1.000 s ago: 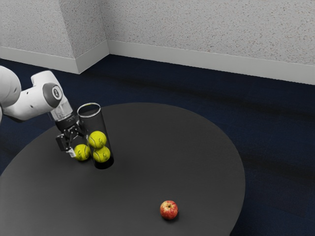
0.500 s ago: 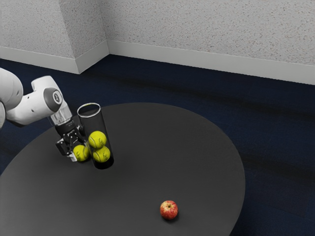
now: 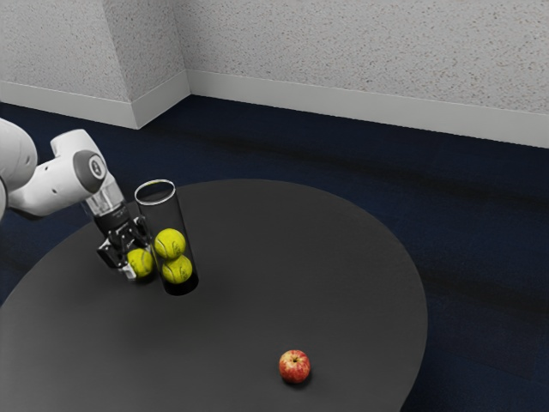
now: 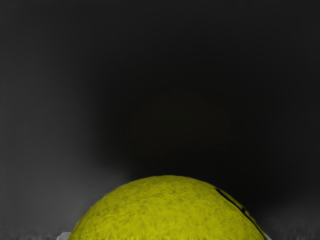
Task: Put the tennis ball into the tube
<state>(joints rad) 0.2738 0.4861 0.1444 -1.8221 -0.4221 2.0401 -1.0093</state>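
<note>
Gripper state: the gripper (image 3: 137, 263) is observed closed on the loose tennis ball (image 3: 140, 264), which is held between the two fingers (image 3: 128, 273). In the wrist view, the rounded yellow-green top of the ball is seen, with a small pale piece of a finger against it at each of two opposite sides. A dark curved marking is noted on the ball close to one of these fingers.

Ball position: outside the tube (image 3: 184, 221), just beside its lower part, on the side toward the exterior view's left. Whether the ball is in contact with the tube wall cannot be determined, nor whether it is raised off the table (image 3: 257, 257) or resting on it.

Tube: clear-walled, with a pale ring at its open mouth and a dark base; stood upright on the table. Two balls are contained in it, the upper ball (image 3: 170, 244) stacked on the lower ball (image 3: 177, 269). The space above them, up to the mouth, is unfilled.

Arm: the white arm (image 3: 60, 184) is extended from the exterior view's left, with its hand angled downward beside the tube. The gripper is placed low, well below the level of the tube's mouth.

Other items: a red and yellow apple (image 3: 294, 366) is located on the round, black table, well apart from the tube. A dark blue floor (image 3: 480, 215) is seen beyond the table, bordered by a speckled grey wall (image 3: 369, 51).
</note>
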